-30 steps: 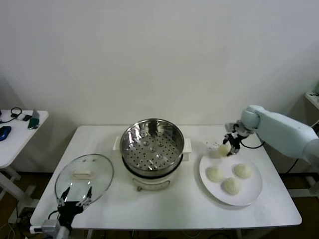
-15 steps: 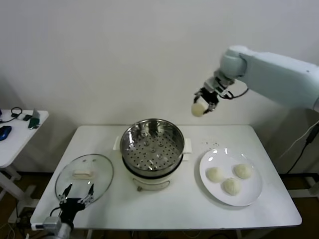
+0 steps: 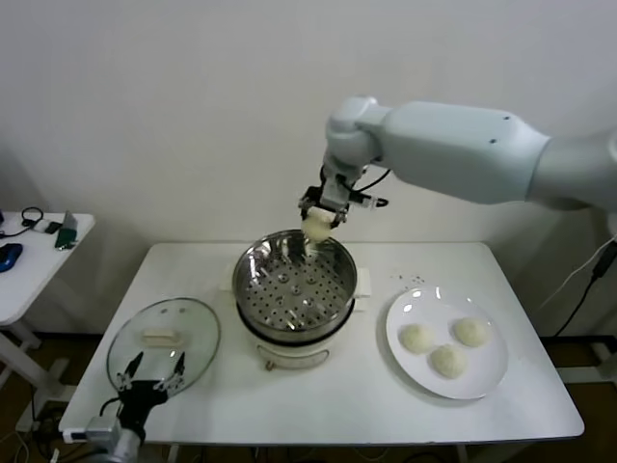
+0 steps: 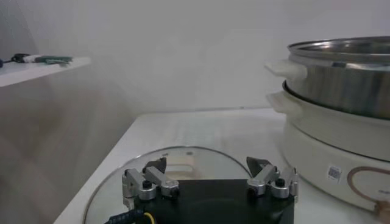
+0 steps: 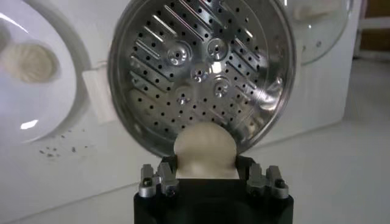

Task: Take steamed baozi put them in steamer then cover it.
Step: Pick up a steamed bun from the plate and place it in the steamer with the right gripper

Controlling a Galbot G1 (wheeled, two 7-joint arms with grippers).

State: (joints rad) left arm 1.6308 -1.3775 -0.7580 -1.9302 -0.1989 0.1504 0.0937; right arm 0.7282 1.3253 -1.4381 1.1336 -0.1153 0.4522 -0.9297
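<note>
Right claw (image 3: 316, 224) clamps a bun (image 5: 205, 148), held above the steamer's (image 3: 294, 280) far rim; basket floor lies below, nearer.

a plain white wall (image 3: 193, 116) fills the back of the room. a white worktop (image 3: 318, 405) stands before it, and a second white side table (image 3: 29, 265) sits just off its left end, holding small dark items.

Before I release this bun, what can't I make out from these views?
- Right gripper: its fingertips are hidden behind the held baozi in the right wrist view.
- Plate: cut off by the edge there; only one bun shows.
- Cover: left gripper blocks its near part in the left wrist view.
</note>
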